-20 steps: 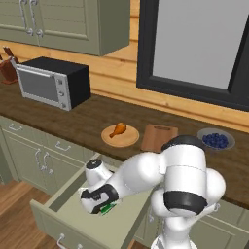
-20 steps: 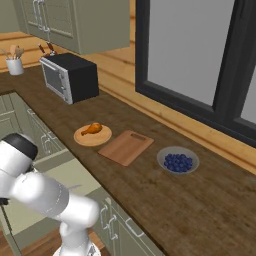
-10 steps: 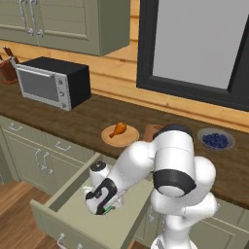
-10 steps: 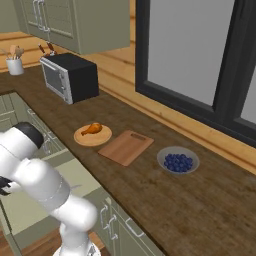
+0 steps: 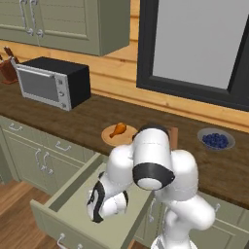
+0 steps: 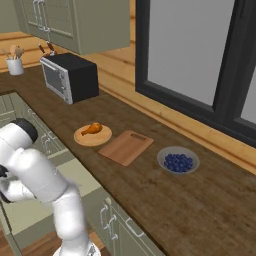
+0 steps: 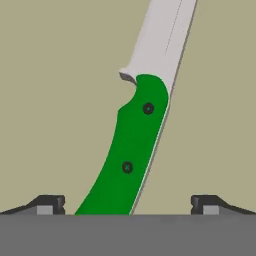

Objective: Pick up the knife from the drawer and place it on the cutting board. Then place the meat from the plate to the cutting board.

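The knife (image 7: 135, 145) lies flat on the drawer floor, its bright green handle running toward me and its grey blade pointing away. My gripper (image 7: 127, 202) hangs just over the handle's end, open, with one fingertip (image 7: 47, 202) on each side and clear of the handle. My hand (image 5: 103, 204) is low inside the pulled-out sage-green drawer (image 5: 68, 185). On the counter, the meat (image 6: 91, 129) rests on the round tan plate (image 6: 80, 139). The reddish-brown cutting board (image 6: 126, 147) lies bare just to the plate's right.
A grey bowl of blueberries (image 6: 178, 161) sits right of the board. A black microwave (image 5: 51, 82) stands at the counter's left, with a knife block (image 5: 7, 68) and a utensil cup (image 6: 15, 65) beyond it. My own arm (image 5: 151, 160) arches over the drawer.
The hand has sunk deeper into the drawer and now hangs over the knife. The elbow has swung up and forward. Plate, meat and board have not moved.
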Motion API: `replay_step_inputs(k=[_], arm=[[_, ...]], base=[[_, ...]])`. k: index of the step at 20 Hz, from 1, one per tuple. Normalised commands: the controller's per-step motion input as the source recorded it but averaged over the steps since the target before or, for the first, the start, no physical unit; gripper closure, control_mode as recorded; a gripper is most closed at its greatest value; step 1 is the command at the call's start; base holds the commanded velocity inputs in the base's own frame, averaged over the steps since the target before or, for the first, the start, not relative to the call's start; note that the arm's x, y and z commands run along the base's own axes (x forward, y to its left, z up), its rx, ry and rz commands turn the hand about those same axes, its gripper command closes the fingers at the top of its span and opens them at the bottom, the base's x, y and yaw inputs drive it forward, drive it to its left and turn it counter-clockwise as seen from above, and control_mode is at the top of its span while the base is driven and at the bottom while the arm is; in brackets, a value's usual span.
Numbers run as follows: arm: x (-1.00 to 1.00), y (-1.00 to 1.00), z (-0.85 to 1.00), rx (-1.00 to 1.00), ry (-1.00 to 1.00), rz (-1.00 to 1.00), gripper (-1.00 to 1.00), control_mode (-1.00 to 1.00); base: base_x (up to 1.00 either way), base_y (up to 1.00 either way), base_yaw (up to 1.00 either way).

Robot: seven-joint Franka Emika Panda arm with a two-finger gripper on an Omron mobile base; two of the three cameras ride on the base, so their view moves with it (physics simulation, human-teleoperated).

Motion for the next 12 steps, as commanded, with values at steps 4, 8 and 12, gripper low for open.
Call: replay_step_inputs(k=[4, 8, 12], arm=[[0.91, 0.47, -0.41, -0.05, 0.06, -0.09, -1.00, -1.00], [0.62, 0.04, -0.48, -0.01, 0.07, -0.02, 1.00, -1.00], [0.05, 0.27, -0.03, 0.01, 0.29, 0.03, 1.00, -1.00]], base=[[0.00, 0.00, 0.00], [0.00, 0.00, 0.00], [0.00, 0.00, 0.00]])
